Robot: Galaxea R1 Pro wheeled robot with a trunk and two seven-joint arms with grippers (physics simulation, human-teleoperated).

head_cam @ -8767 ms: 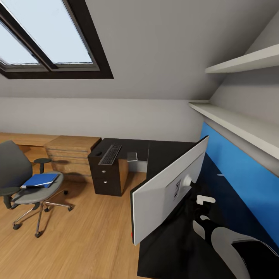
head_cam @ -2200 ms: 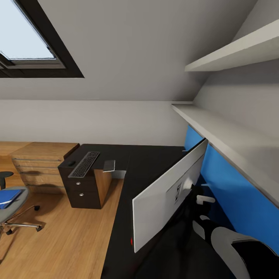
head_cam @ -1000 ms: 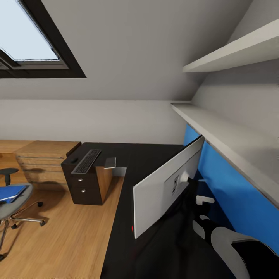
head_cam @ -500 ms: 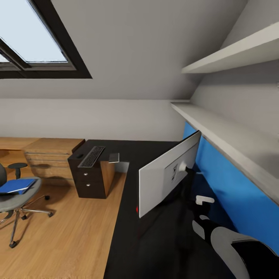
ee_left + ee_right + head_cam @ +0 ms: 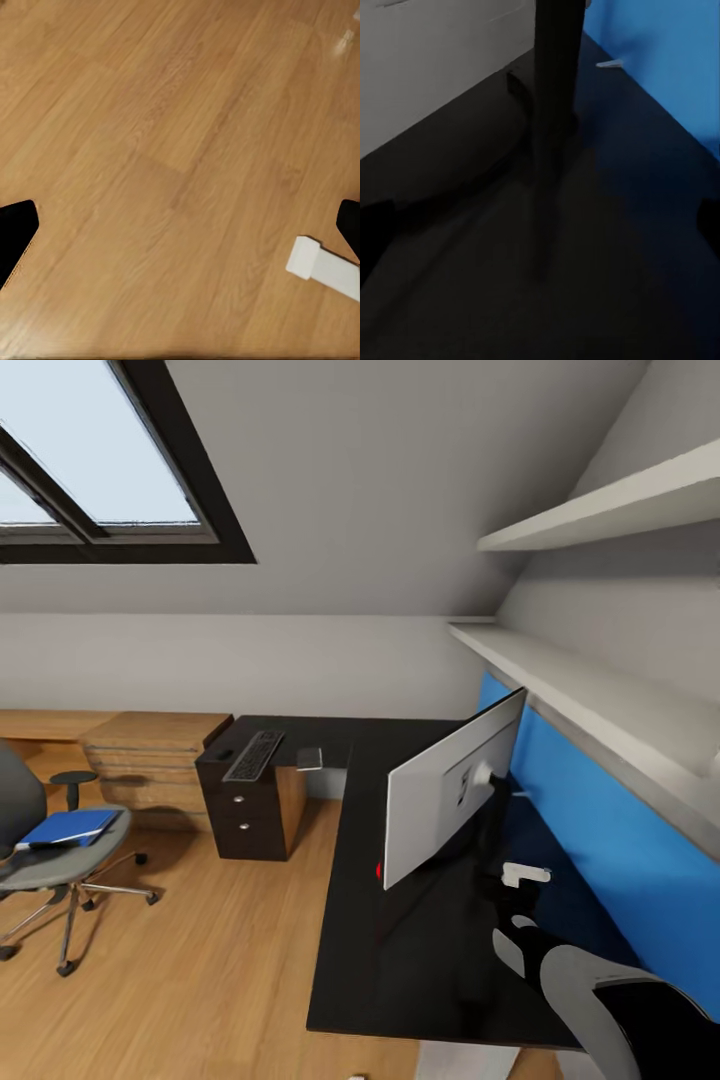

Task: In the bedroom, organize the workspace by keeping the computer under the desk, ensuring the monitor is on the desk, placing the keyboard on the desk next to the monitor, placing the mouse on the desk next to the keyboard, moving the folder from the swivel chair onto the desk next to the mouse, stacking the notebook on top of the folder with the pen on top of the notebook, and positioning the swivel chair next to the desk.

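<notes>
right wrist view looks along the right gripper (image 5: 540, 225), whose dark fingertips show at the frame's two edges, well apart and holding nothing; between them rises the black stem of the monitor (image 5: 556, 67), standing on the glossy black desk (image 5: 607, 285) near the blue wall panel (image 5: 660, 60). left wrist view shows the left gripper (image 5: 184, 232) likewise spread and empty, hanging over the bare wood floor (image 5: 172, 135) with a white desk leg (image 5: 324, 268) close by.

from the head camera the monitor (image 5: 452, 792) stands on the desk (image 5: 420, 970) with its white back toward the robot, so the monitor step looks about settled. the keyboard (image 5: 254, 754) lies on the black drawer unit (image 5: 250, 815) at the desk's far end, well apart from the monitor. the folder (image 5: 68, 827) rests on the seat of the swivel chair (image 5: 50, 855), out on the floor away from the desk.

the next move would likely be fetching the keyboard: the base must travel along the desk to bring it within reach before a grasp.
</notes>
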